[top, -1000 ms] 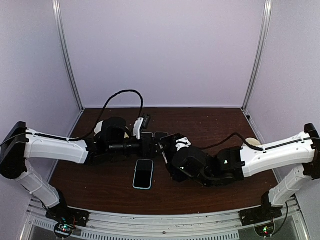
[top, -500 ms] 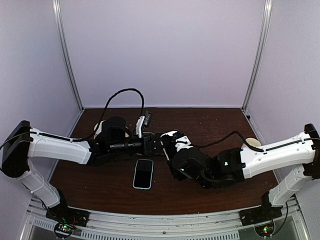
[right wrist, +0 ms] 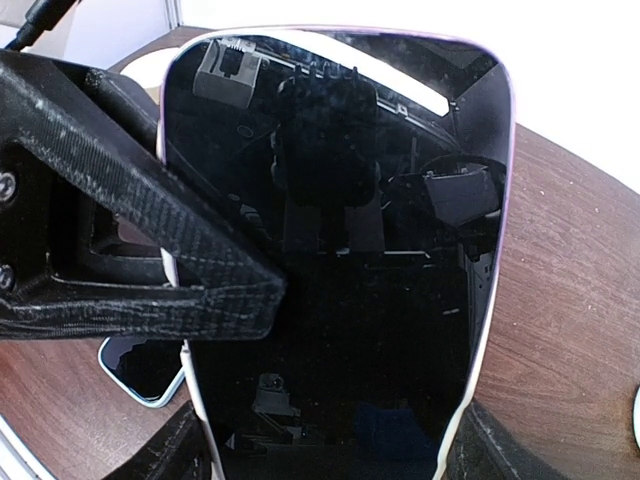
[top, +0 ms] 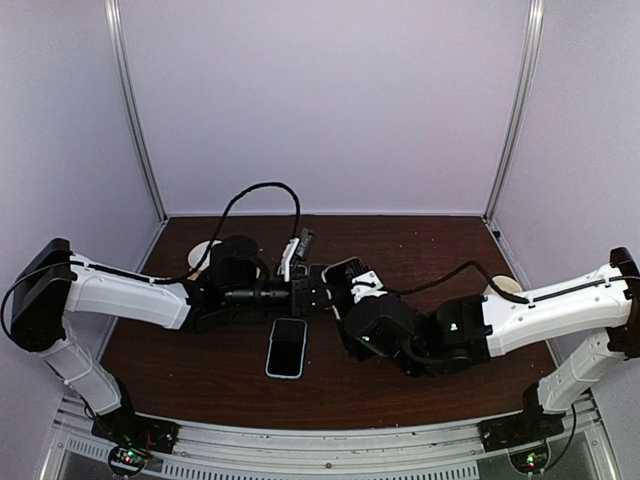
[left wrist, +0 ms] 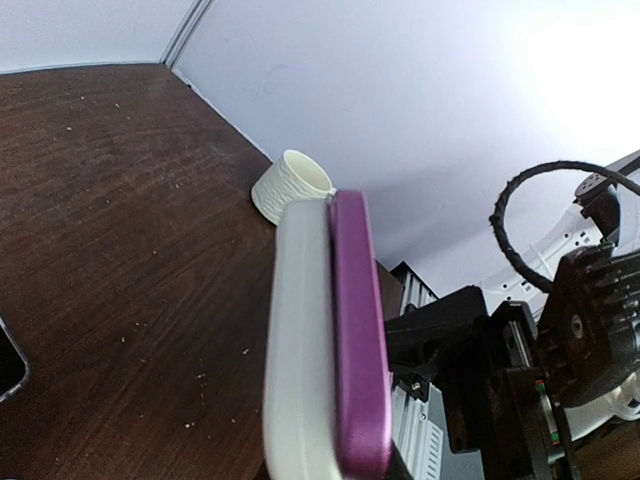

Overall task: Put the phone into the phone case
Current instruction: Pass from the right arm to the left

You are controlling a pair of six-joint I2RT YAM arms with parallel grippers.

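Your left gripper [top: 313, 297] and right gripper [top: 341, 287] both clamp the phone [right wrist: 330, 250], centre of frame; the case [top: 287, 348] lies below.

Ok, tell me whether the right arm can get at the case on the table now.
Probably not yet: the right pincer is shut on the phone; nothing covers the case itself.
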